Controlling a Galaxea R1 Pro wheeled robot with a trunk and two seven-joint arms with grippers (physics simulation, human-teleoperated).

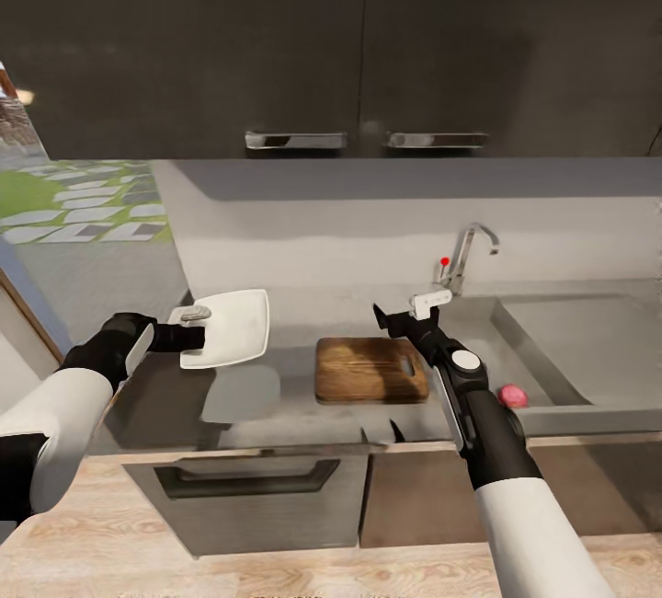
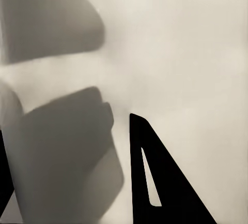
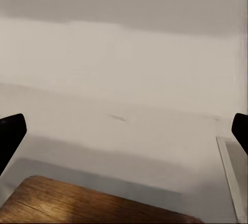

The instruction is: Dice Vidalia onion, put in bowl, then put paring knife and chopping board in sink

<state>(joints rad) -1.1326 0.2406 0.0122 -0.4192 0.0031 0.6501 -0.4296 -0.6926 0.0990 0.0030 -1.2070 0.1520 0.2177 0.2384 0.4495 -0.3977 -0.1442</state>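
My left gripper (image 1: pixel 195 329) is shut on the rim of the white bowl (image 1: pixel 230 327), holding it above the grey countertop (image 1: pixel 294 400), left of the board. In the left wrist view one black finger (image 2: pixel 155 177) lies against the bowl's pale surface (image 2: pixel 181 53). The dark wooden chopping board (image 1: pixel 370 370) lies flat beside the sink (image 1: pixel 588 340). My right gripper (image 1: pixel 405 310) hovers open over the board's far right corner, and the board's edge (image 3: pixel 93 203) shows below its wide-spread fingers. A pinkish onion (image 1: pixel 512 396) sits at the sink's near left corner. The paring knife is out of view.
The curved faucet (image 1: pixel 464 258) with a red dot stands behind the sink's left end. Dark upper cabinets with steel handles (image 1: pixel 296 140) hang overhead. A dark appliance front (image 1: pixel 244 478) sits under the counter, and a window (image 1: pixel 83 202) lies to the left.
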